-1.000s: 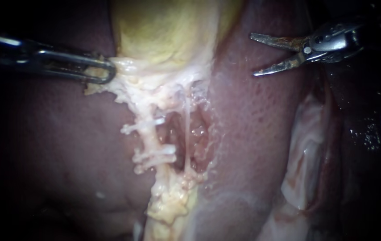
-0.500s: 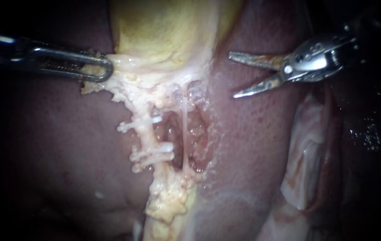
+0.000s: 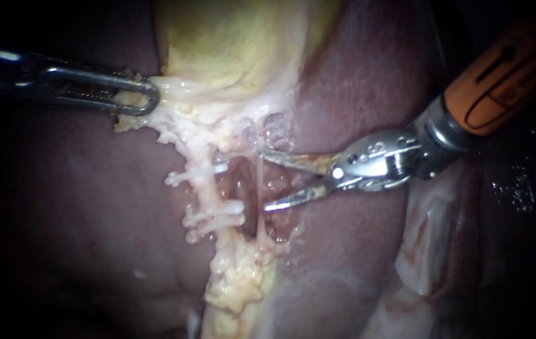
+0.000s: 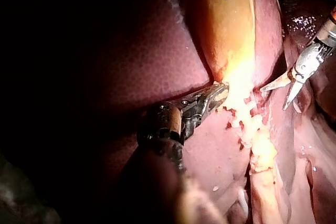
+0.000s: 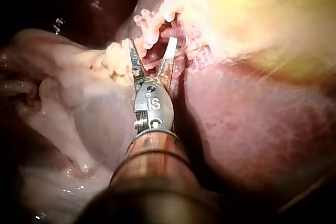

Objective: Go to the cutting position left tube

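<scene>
Though the left tube [image 3: 208, 191] lies exposed below the gallbladder [image 3: 230, 44], pale and running down with an upper clip [image 3: 196, 174] and a lower clip [image 3: 216, 217] set across it, nothing brackets it yet. The bare stretch between the two clips looks like the place to cut, and no metal is on it.

The right instrument [image 3: 263, 179] is near. Its claw stands wide, two blades spread in a V, with the tips level with that stretch but short of it. They reach only to a thin strand [image 3: 260, 164] that runs beside the tube across the raw hollow. Whether the strand sits between the blades or just ahead of them cannot be told.

Farther out, the left instrument [image 3: 145, 100] has its claw clamped on pale tissue [image 3: 174, 122] at the gallbladder's foot and holds it out to the side over the liver [image 3: 356, 251].

The approach seems mostly made. What appears left is the last reach past the strand, until the blades straddle the tube between the clips.
</scene>
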Robot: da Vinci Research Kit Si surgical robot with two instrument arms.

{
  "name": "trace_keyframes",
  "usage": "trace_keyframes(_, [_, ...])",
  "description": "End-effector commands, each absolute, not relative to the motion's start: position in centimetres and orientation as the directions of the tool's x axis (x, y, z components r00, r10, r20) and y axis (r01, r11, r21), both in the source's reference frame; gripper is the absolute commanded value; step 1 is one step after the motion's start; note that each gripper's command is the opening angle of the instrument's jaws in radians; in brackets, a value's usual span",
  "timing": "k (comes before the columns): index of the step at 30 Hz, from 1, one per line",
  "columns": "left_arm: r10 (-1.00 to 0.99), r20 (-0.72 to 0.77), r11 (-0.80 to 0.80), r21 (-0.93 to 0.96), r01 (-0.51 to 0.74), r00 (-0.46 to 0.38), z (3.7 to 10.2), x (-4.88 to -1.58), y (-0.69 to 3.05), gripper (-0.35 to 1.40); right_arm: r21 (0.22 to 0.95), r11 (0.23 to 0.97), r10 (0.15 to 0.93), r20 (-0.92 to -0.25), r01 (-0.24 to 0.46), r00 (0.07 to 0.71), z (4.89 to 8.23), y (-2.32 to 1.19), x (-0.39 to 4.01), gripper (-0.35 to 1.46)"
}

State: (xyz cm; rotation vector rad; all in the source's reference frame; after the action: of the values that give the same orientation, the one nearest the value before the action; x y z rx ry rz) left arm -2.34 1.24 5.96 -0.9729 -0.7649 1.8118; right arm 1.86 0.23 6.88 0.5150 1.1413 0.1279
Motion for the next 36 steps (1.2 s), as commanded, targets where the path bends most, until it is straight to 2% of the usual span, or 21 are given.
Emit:
trace_keyframes(1, [0.915, -0.297, -0.391, -0.816, -0.426, -0.273, 5.96, -2.34, 1.23, -0.35, 0.463, 0.871, 0.36, -0.829, 0.165, 0.427, 6.93, 0.19, 1.88, 1.45])
trace_keyframes(7, [0.915, -0.297, -0.391, -0.816, -0.426, -0.272, 5.96, -2.34, 1.23, -0.35, 0.496, 0.846, 0.376, -0.813, 0.193, 0.444, 7.15, 0.1, 1.96, 1.45])
trace_keyframes(15, [0.915, -0.297, -0.392, -0.816, -0.426, -0.273, 5.97, -2.34, 1.23, -0.35, 0.506, 0.839, 0.381, -0.809, 0.2, 0.447, 7.31, 0.13, 2.0, 1.45])
trace_keyframes(30, [0.915, -0.297, -0.392, -0.816, -0.426, -0.272, 5.98, -2.35, 1.24, -0.35, 0.49, 0.822, 0.346, -0.835, 0.291, 0.427, 7.28, 0.11, 2.36, 1.41])
trace_keyframes(36, [0.915, -0.297, -0.392, -0.816, -0.426, -0.272, 5.98, -2.35, 1.24, -0.35, 0.482, 0.821, 0.348, -0.847, 0.304, 0.403, 7.28, 0.09, 2.56, 1.4])
